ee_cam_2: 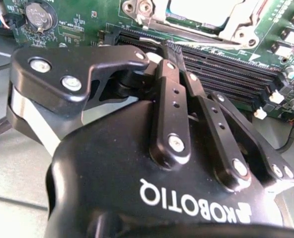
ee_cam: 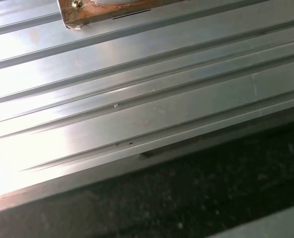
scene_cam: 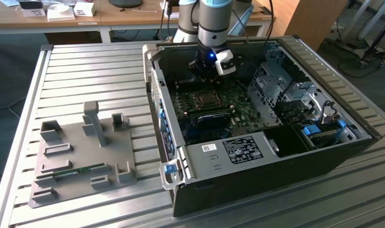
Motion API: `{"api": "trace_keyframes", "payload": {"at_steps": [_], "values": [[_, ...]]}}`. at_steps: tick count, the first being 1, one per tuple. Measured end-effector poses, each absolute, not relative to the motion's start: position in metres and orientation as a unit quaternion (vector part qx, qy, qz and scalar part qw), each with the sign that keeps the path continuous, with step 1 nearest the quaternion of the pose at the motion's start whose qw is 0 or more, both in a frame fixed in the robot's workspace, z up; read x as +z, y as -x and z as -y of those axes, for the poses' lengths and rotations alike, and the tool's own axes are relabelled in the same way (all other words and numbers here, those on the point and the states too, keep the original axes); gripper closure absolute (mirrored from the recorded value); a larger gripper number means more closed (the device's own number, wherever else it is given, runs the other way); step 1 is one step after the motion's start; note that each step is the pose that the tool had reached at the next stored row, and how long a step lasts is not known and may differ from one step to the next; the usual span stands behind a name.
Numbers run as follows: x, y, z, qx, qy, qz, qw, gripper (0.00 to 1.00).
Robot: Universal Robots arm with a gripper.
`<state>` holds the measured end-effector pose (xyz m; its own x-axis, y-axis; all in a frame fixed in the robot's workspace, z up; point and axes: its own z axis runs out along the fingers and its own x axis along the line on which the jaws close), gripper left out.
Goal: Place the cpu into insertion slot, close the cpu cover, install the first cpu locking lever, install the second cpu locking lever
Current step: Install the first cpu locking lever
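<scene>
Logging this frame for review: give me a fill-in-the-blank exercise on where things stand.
1. The gripper hangs inside the open computer case, above the green ____.
2. The grey fixture tray lies on the slatted table, on the exterior view's ____ of the case.
3. In the second wrist view, a round coin ____ sits near the black memory slots.
Missing: motherboard; left; battery.

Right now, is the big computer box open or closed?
Open. The computer case has its side off, and the green motherboard inside shows.
</scene>
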<state>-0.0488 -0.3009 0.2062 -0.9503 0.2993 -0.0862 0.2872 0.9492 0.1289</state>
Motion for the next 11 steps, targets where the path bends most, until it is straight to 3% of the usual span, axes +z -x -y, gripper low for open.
{"api": "trace_keyframes", "payload": {"at_steps": [11], "values": [[0.2048,0.0489,0.3022,0.062,-0.148,-0.985,0.062,0.89]]}}
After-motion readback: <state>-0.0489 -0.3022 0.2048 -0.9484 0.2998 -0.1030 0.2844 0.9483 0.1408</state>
